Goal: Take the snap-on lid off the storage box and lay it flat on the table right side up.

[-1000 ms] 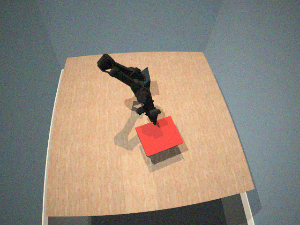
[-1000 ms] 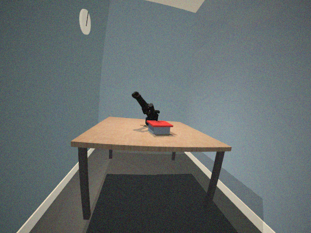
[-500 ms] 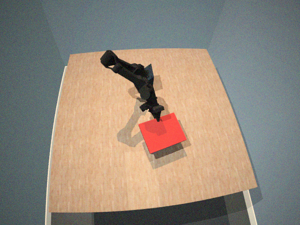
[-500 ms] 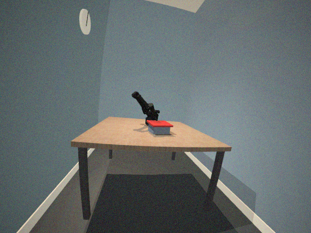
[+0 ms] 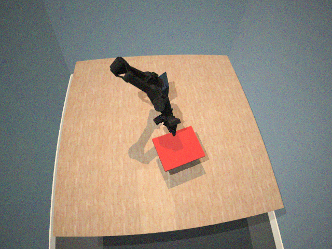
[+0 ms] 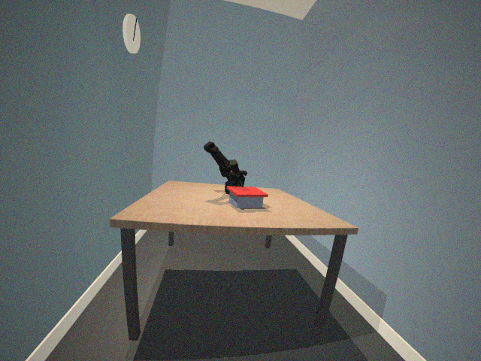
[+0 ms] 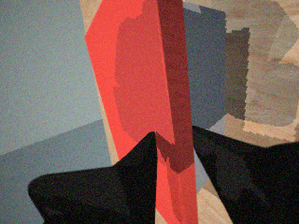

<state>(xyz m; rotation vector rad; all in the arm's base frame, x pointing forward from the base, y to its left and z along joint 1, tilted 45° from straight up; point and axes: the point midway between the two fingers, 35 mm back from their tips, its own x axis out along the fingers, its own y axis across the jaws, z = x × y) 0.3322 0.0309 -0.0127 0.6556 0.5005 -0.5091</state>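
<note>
The red lid (image 5: pixel 184 155) (image 6: pixel 252 192) (image 7: pixel 105 70) lies over the blue-grey storage box (image 6: pixel 250 202) (image 7: pixel 206 70), right side up and roughly level. The box stands on the table. My gripper (image 5: pixel 174 134) (image 7: pixel 172 133) is shut on the lid's edge on the arm's side, one fingertip over the top face and the other on the underside, beside the box wall. The fingertips are hidden behind the lid in the exterior view. I cannot tell whether the gripped edge stands slightly off the box rim.
The wooden table (image 5: pixel 107 187) (image 6: pixel 174 215) carries the box and the black arm (image 5: pixel 144 85) (image 6: pixel 221 157), which reaches in from the far side. A dark blue panel (image 5: pixel 164 80) stands behind the arm. Shadows fall around the box.
</note>
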